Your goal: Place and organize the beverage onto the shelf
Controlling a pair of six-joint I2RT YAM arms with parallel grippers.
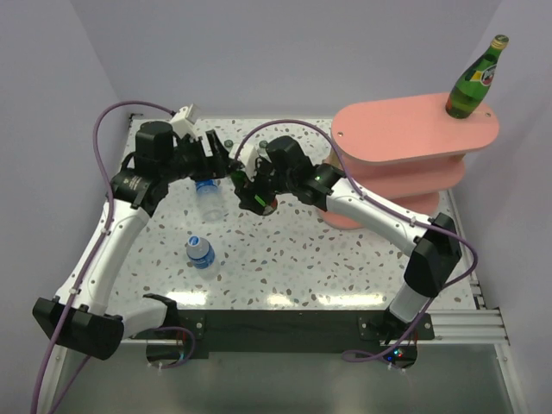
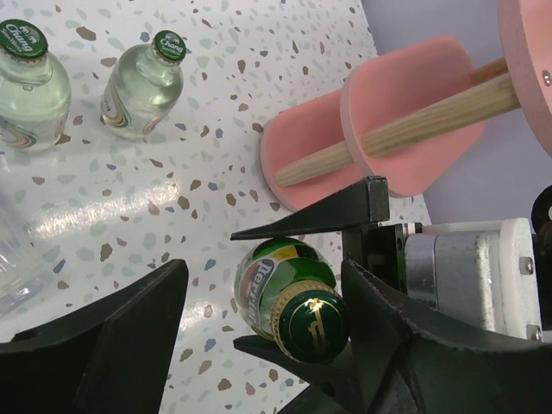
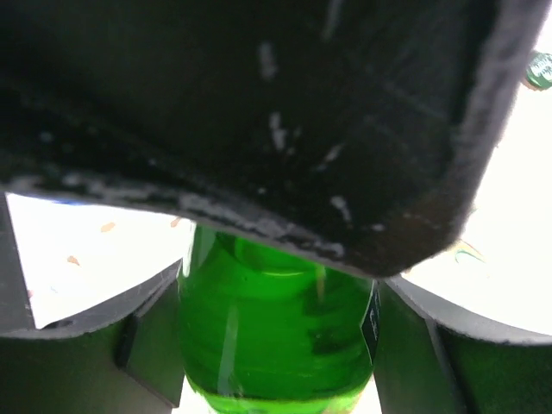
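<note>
My right gripper (image 3: 276, 345) is shut on a dark green glass bottle (image 3: 276, 328) with a gold cap, held well above the table in front of the pink shelf (image 1: 414, 129). In the left wrist view this bottle (image 2: 293, 293) sits between my left gripper's (image 2: 263, 276) open jaws, with its cap close to the right finger (image 2: 405, 336). A second dark green bottle (image 1: 474, 82) stands on the shelf's top board. Two clear bottles with green caps (image 2: 30, 82) (image 2: 142, 78) stand on the table. One blue-labelled plastic bottle (image 1: 211, 200) lies down and another (image 1: 200, 251) stands.
Both grippers (image 1: 226, 164) (image 1: 250, 185) meet at the table's middle back. The shelf's lower boards and wooden posts (image 2: 388, 112) are close on the right. Purple walls enclose the terrazzo table (image 1: 293, 259) on three sides.
</note>
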